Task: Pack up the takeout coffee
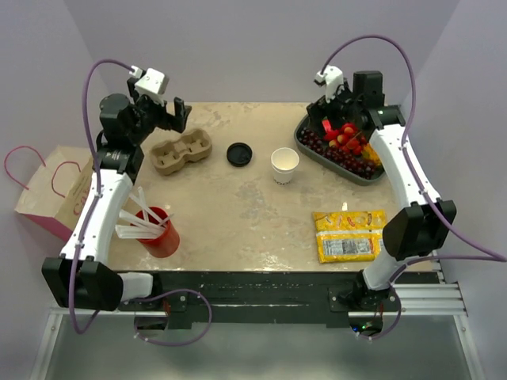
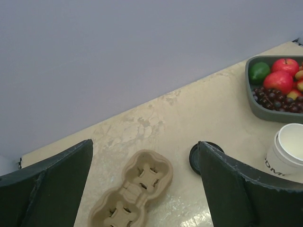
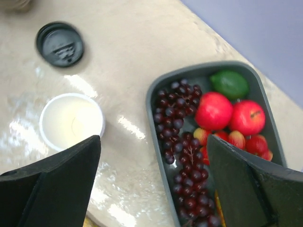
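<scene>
Cut off: in my left wrist view the frame edge and my own finger [image 2: 236,189] sliced the cup's dark lettering, and that finger covered half the lid.
Hard to make out: the print on the yellow packet [image 1: 348,235] at the table's [image 1: 238,214] 4 o'clock.
Cup [image 1: 285,165]: stood upright and uncovered just past the table's centre toward 1 o'clock; its inside looked pale, and I could not tell whether it held liquid.
Lid [image 1: 239,153]: lay flat at the cup's 9 o'clock, apart from it.
Tray [image 3: 150,113]: at 2 o'clock, holding dark grapes, red apples and a lime.
Carrier [image 2: 132,194]: at 10 o'clock, two wells.
Red tumbler [image 1: 158,229]: at 8 o'clock, white straws inside.
Left gripper [image 1: 171,117]: spread wide above the carrier, gripping nothing.
Right gripper [image 3: 151,187]: spread wide over the tray's edge, gripping nothing.
</scene>
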{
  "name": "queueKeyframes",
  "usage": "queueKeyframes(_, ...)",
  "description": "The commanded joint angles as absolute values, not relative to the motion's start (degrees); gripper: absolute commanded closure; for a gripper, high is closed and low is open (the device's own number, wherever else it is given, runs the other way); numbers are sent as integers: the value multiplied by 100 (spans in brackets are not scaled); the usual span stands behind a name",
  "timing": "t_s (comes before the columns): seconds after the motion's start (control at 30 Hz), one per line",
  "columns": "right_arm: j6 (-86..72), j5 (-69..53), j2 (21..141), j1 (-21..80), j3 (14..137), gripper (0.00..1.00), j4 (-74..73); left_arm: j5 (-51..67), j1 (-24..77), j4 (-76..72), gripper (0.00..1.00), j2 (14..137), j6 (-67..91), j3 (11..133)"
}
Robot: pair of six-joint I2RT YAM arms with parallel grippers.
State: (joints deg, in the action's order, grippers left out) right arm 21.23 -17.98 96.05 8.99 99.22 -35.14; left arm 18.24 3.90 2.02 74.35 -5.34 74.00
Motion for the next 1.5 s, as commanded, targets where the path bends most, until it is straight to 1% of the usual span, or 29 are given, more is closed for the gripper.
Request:
queueKeyframes(0.0, 4014, -2970, 9448, 1221, 10362, 8, -4358, 2223, 413, 632, 4, 7023, -747, 7322)
queueKeyframes(0.03, 4426, -2971, 9587, 1361, 10423, 11, -4516, 2285, 413, 729, 5, 6988, -808, 7260)
queueKeyframes(0.07, 4656, -3006, 9650, 1423, 10511, 20, -4805, 2285, 413, 738, 5, 6944, -800, 7129)
queueKeyframes(0.13, 5426, -3023, 9895, 1633, 10617, 30, -5314, 2302, 413, 695, 5, 6829, -765, 6970)
queueKeyframes(0.17, 5684, -3023, 10018, 1704, 10765, 40, -5509, 2329, 413, 677, 5, 6803, -739, 6848)
queueKeyframes(0.2, 5939, -3015, 10150, 1757, 10871, 45, -5720, 2381, 413, 651, 5, 6768, -721, 6794)
queueKeyframes(0.23, 6368, -3023, 10447, 1836, 10994, 54, -6157, 2391, 422, 633, 5, 6741, -686, 6750)
queueKeyframes(0.27, 6563, -3050, 10598, 1863, 11256, 56, -6387, 2391, 431, 615, 6, 6706, -686, 6628)
queueKeyframes(0.4, 7004, -3120, 11284, 1916, 11768, 57, -7065, 2426, 457, 589, 6, 6557, -703, 6390)
queueKeyframes(0.47, 7417, -3059, 11547, 1977, 11961, 55, -7452, 2435, 457, 606, 6, 6522, -694, 6294)
queueKeyframes(0.57, 7857, -2804, 11689, 2100, 11962, 54, -7760, 2452, 448, 598, 6, 6460, -694, 6205)
queueKeyframes(0.9, 7998, -2725, 11742, 2188, 11856, 53, -7849, 2505, 334, 422, 7, 6460, -554, 6038)
queueKeyframes(1.17, 7813, -2953, 11646, 2188, 12191, 53, -8024, 2575, 316, 369, 7, 6539, -440, 6064)
queueKeyframes(1.47, 7664, -2936, 11549, 2206, 11725, 55, -7866, 2619, 308, 307, 8, 6592, -343, 6029)
